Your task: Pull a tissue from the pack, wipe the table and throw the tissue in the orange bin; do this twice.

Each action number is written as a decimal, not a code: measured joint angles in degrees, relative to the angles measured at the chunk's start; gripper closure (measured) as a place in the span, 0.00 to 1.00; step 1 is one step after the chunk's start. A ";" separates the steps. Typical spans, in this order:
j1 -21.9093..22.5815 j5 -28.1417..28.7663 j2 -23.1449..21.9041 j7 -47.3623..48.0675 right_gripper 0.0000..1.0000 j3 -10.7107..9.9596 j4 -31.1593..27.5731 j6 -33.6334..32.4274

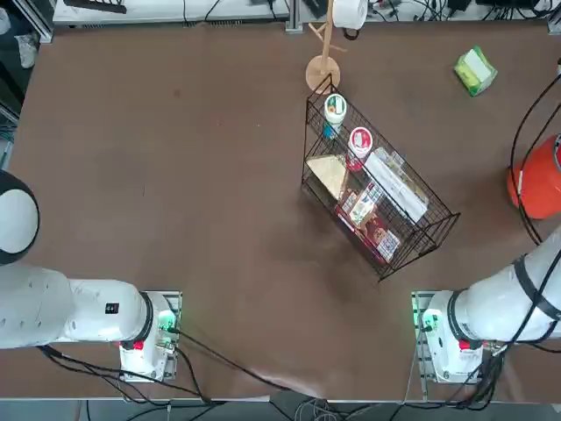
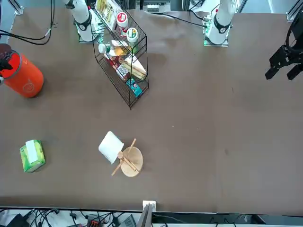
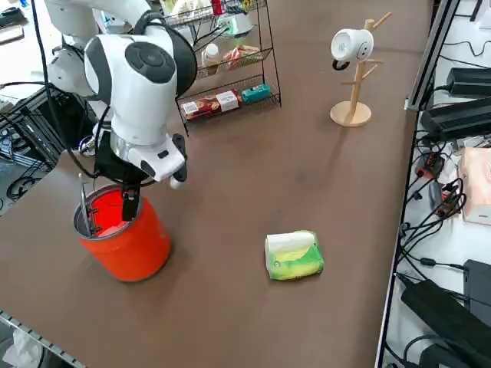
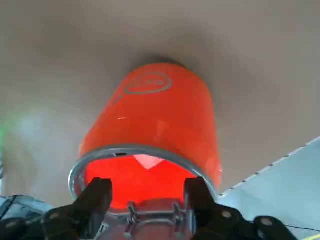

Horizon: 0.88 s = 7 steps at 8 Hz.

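Right now my right gripper (image 4: pixel 147 192) hangs directly over the mouth of the orange bin (image 4: pixel 155 125), fingers (image 4: pixel 97 197) spread apart with nothing between them. Looking down past those fingers, I see a pale scrap of tissue (image 4: pixel 146 161) lying inside the bin on the glowing red floor, clear of my pads. My pincer is released, gripping nothing.

From the raised side camera, my gripper (image 3: pixel 130 201) points down into the bin's opening, its dark fingertips sitting at about the level of the metal rim, and the orange bin (image 3: pixel 126 238) stands upright on the table (image 3: pixel 307 169) near the table's edge.

From overhead, taking the table's middle as the clock centre with twelve o'clock away from my bases, the orange bin (image 1: pixel 536 182) sits at three o'clock, right at the table's edge. The pack (image 1: pixel 475 70) lies at about two o'clock, toward the far corner, well apart from the bin. Its green sides and white top show plainly in the side view, where the pack (image 3: pixel 293 255) rests flat on the bare brown surface.

Between one and three o'clock, nearer the centre, the black wire rack (image 1: pixel 377 189) stands loaded with groceries, and at one o'clock the wooden stand (image 1: pixel 324 66) holds its white mug (image 1: pixel 351 12).
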 joint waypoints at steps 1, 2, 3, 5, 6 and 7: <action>0.12 2.14 -0.03 -0.20 0.06 0.55 2.85 0.02; 0.29 6.56 0.30 -0.23 0.04 1.53 5.97 0.02; 0.48 11.66 2.05 -0.23 0.05 2.54 9.17 0.34; 0.72 21.66 10.55 -0.08 0.06 3.64 17.18 3.62; 0.74 26.31 15.52 0.33 0.08 3.73 20.53 7.07; 0.74 29.79 19.96 1.21 0.11 3.81 22.74 11.40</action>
